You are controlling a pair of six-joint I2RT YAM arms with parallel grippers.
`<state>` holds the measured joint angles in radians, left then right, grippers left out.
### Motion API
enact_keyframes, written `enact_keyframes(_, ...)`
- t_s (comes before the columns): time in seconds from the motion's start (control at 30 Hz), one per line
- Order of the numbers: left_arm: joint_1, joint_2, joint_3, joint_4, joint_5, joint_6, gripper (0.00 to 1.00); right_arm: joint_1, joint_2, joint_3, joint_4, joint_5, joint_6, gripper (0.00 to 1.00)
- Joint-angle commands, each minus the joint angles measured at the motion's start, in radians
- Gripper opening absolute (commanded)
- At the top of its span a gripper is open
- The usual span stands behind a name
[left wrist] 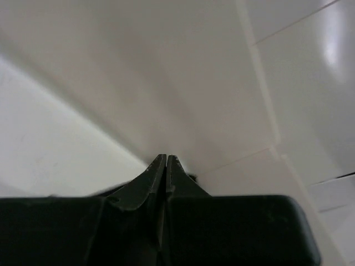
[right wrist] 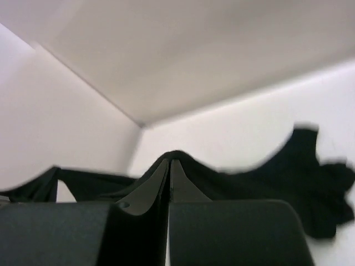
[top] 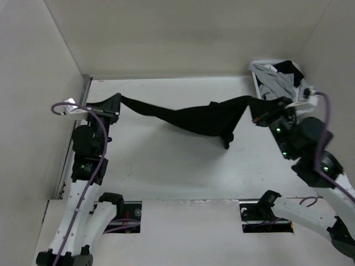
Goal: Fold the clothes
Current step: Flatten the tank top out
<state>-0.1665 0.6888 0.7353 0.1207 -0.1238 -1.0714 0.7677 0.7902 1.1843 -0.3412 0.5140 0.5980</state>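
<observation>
T-shirt (top: pixel 199 119): black, strung between both claws over desk (top: pixel 166 172), sagging mid-span.
Left claw (top: pixel 115 105): arm raised, far left, clenched on one end.
Right claw (top: pixel 258 114): arm raised, far right, clenched on the other end.

No legible txt anywhere.

White tabletop (top: pixel 166 177), plain off-white back wall (top: pixel 183 33), matching side walls (top: pixel 33 83) left and right, soft even light
</observation>
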Motion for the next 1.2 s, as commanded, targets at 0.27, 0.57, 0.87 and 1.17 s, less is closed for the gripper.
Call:
enact_keyframes(0.27,0.029,-0.058,0.536,-0.073,-0.102,0.085,0.00,0.144,0.092,0.625,-0.107,0.073,-0.337,0.00)
enact_keyframes(0.57,0.084,0.053,0.586,-0.104,-0.126,0.140,0.00,-0.150,0.374,0.724,-0.093,-0.211,-0.281,0.01)
enact_keyframes(0.87,0.167,0.527,0.518,-0.001,-0.060,0.100,0.00,-0.492,0.792,0.763,-0.002,-0.563,-0.113,0.01)
enact_keyframes(1.17,0.193,0.775,0.887,-0.033,0.004,0.133,0.00,-0.568,1.063,1.227,-0.110,-0.609,-0.081,0.00)
